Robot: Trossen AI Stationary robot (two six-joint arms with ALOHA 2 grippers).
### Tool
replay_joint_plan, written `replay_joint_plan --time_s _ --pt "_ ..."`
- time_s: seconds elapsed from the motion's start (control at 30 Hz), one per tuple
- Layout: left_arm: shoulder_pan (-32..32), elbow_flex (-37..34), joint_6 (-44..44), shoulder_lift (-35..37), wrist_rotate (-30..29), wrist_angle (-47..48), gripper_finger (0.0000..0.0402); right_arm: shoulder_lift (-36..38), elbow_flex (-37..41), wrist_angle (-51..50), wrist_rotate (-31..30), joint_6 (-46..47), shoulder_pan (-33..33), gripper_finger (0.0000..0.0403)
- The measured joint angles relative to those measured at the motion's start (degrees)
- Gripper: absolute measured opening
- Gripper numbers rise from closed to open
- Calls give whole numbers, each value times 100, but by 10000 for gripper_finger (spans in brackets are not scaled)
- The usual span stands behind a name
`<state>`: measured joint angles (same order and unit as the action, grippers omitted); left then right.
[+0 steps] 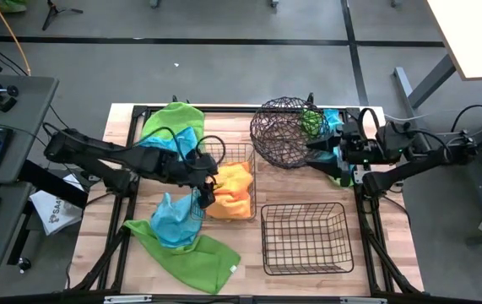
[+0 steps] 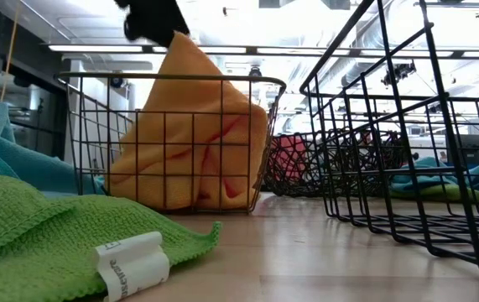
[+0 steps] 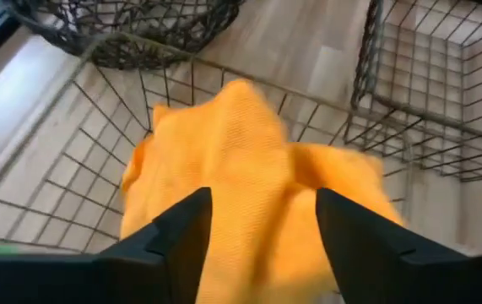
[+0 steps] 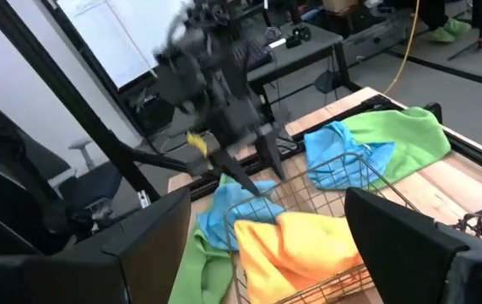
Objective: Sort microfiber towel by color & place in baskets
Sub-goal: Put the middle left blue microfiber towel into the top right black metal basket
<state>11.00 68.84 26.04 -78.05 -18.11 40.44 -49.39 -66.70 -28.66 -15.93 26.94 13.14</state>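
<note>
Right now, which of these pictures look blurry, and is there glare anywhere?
Left wrist view: the orange towel is smeared soft. Right wrist view: the far left gripper is blurred, its own dark fingers out of focus. Low view: bright ceiling lights wash out the top. High view: evenly lit and sharp.

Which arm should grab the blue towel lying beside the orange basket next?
Left. The left gripper hangs open over the orange towels, right beside the blue towel; the right gripper is by the round basket.
</note>
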Motion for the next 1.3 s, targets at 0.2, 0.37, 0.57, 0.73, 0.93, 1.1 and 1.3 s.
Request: replay_joint_plan --time_s 0.2,0.37,0.57,0.73,0.93,1.1,1.3 --pt "430 1198 389 36 436 1313 219 -11 0 -245 7 69 1 309" --pt "1241 1323 1785 14 32 3329 217 -49 0 -286 7 436 2 309" --pt "2134 523 3473 88 255 4059 216 -258 0 -300 280 805 3 309" --pt "2147 -708 3495 304 1158 3432 216 -553 0 -300 397 1052 3 309" --pt "2066 -1349 3335 709 1481 2464 216 -855 0 -291 381 1379 -1 309" --pt "2106 -1817 3104 798 1676 2244 216 -999 0 -286 121 1826 -1 309" --pt "2127 -2513 2779 664 1578 1606 216 -1021 0 -142 -6 2574 -1 309"
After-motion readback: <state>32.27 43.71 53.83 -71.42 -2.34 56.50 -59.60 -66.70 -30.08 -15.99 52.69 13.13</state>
